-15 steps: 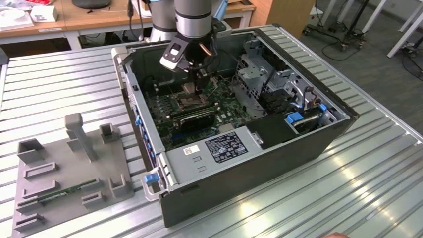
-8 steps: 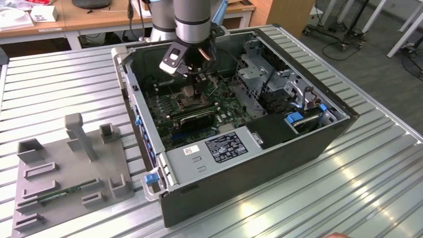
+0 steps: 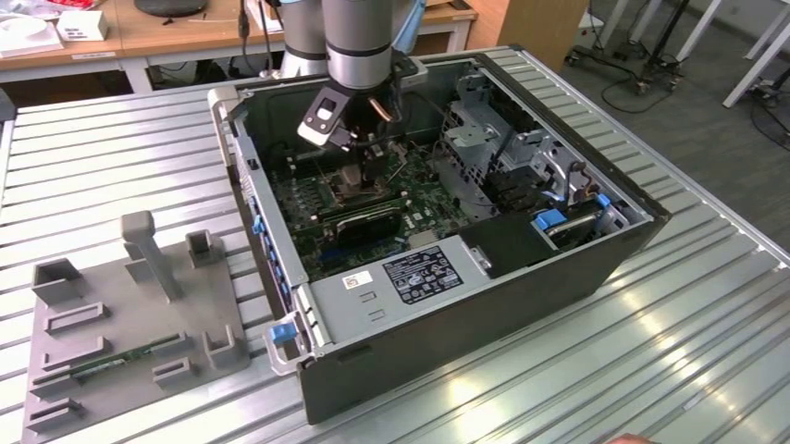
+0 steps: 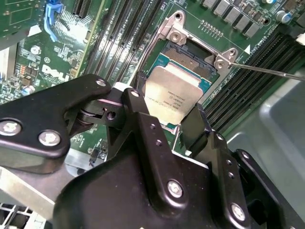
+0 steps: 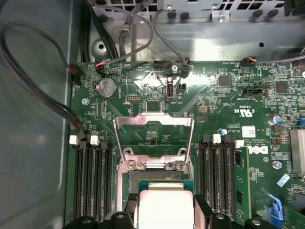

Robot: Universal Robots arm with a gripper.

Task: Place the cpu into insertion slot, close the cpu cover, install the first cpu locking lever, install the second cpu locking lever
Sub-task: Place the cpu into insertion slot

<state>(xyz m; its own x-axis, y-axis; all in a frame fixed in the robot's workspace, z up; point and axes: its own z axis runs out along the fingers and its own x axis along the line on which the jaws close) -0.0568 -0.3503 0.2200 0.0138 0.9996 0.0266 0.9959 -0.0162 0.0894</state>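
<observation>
The place reads as a robotics lab or test workshop, not a home. A desktop computer case (image 3: 494, 296) lies opened on a ribbed metal workbench (image 3: 111, 139) with its green motherboard (image 5: 228, 95) bare, and an industrial robot arm (image 3: 358, 37) reaches down into it. Beside the case sits a grey moulded fixture (image 3: 124, 305) with upright holders and slots. Behind it stand wooden desks (image 3: 161, 37), and wheeled stands (image 3: 635, 69) rest on a grey floor (image 3: 704, 102).
</observation>
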